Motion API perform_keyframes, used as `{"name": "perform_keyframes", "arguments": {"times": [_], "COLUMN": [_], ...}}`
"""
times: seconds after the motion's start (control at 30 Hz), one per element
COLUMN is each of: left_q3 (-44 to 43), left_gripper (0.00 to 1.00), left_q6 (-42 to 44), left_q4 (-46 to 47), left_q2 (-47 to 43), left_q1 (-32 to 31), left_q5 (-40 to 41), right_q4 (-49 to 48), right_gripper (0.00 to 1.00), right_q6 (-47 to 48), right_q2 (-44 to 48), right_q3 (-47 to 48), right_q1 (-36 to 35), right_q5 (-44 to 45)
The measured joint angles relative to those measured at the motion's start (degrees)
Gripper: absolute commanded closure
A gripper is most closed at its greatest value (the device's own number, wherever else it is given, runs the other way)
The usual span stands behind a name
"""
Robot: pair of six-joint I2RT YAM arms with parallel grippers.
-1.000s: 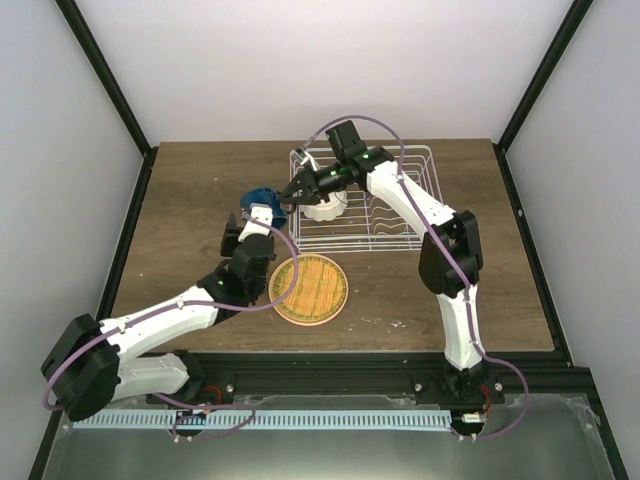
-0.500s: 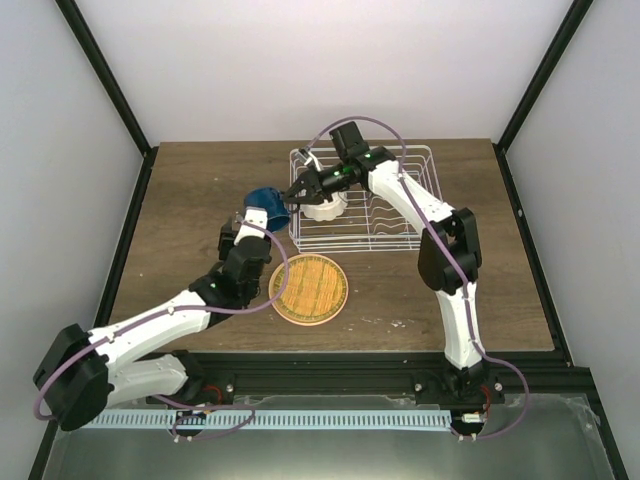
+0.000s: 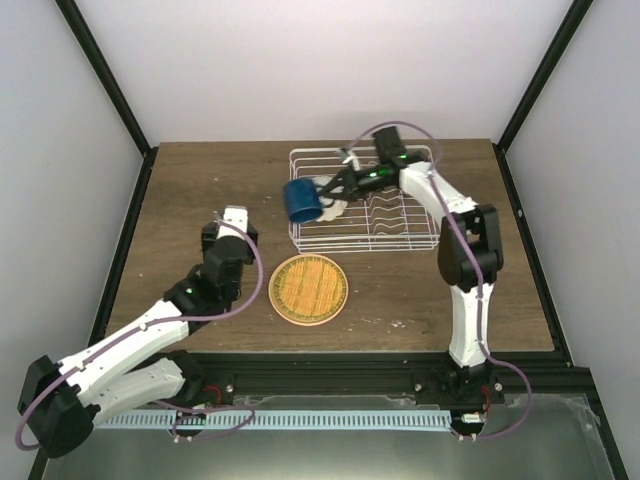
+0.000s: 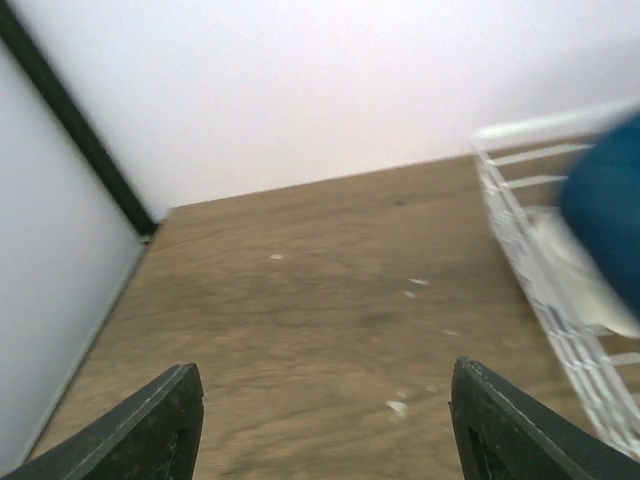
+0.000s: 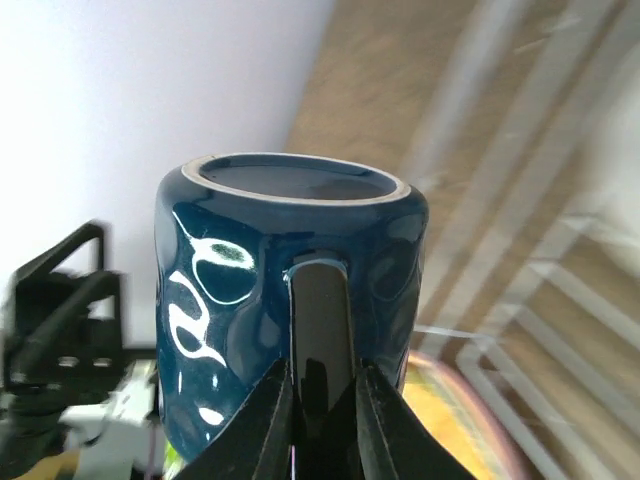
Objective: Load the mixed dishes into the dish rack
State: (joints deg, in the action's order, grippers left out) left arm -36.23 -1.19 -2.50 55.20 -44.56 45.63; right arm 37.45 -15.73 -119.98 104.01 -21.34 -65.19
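Right gripper has its jaws pinching the handle of the dark blue mug, cup body jutting just beyond the tips, at the dish rack's left edge. Left gripper hovers over the counter, jaws spread wide, mug off to their right.

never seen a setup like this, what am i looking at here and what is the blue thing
Two robot arms are bolted to the near edge of a wooden table. The wide picture looks down from above and behind them; the other two come from a camera on each wrist. The blue thing is a mug: the right gripper is shut on its handle, holding it at the left edge of a white wire dish rack. A white bowl sits inside the rack. An orange plate lies on the table in front. The left gripper is open and empty.
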Motion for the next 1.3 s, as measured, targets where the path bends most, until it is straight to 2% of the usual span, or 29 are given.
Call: {"name": "perform_keyframes", "arguments": {"times": [0.1,0.2,0.27,0.37,0.6,0.7,0.9,1.13,1.3], "left_q3": [-1.2,-2.3,-2.3,-2.4,-2.8,-4.1,-12.9,-25.5,-28.7], "left_gripper": [0.30,0.30,0.30,0.28,0.06,0.00,0.00,0.00,0.00], "left_q6": [0.3,0.8,1.1,1.4,1.5,1.0,-4.3,-10.0,-11.6], "left_q4": [-0.8,-0.6,-0.5,-0.5,-0.2,-0.6,-7.0,-16.9,-19.9], "left_q2": [-2.2,-2.5,-2.4,-1.8,-0.2,0.1,4.9,13.0,16.2], "left_q1": [2.9,3.2,3.3,3.4,4.0,5.0,12.5,24.3,28.5], "left_q5": [3.6,4.7,4.9,5.2,5.1,3.8,-5.9,-22.4,-29.4], "right_q4": [-0.8,-1.7,-3.2,-4.5,-5.4,-5.4,-4.9,-4.2,-5.0], "right_gripper": [0.99,0.99,0.99,0.99,0.99,0.99,0.99,0.99,0.99], "right_q6": [2.1,3.2,3.1,2.9,3.7,4.7,7.4,12.1,15.1], "right_q2": [0.3,0.3,0.4,0.5,0.5,0.5,0.7,2.2,3.8], "right_q3": [-3.3,-5.0,-6.0,-6.7,-6.7,-6.7,-6.8,-8.0,-10.4], "right_q1": [8.4,14.9,16.7,15.6,12.3,12.4,12.7,11.9,9.4], "right_q5": [3.4,5.9,6.4,6.3,4.3,4.2,5.0,8.2,11.1]}}
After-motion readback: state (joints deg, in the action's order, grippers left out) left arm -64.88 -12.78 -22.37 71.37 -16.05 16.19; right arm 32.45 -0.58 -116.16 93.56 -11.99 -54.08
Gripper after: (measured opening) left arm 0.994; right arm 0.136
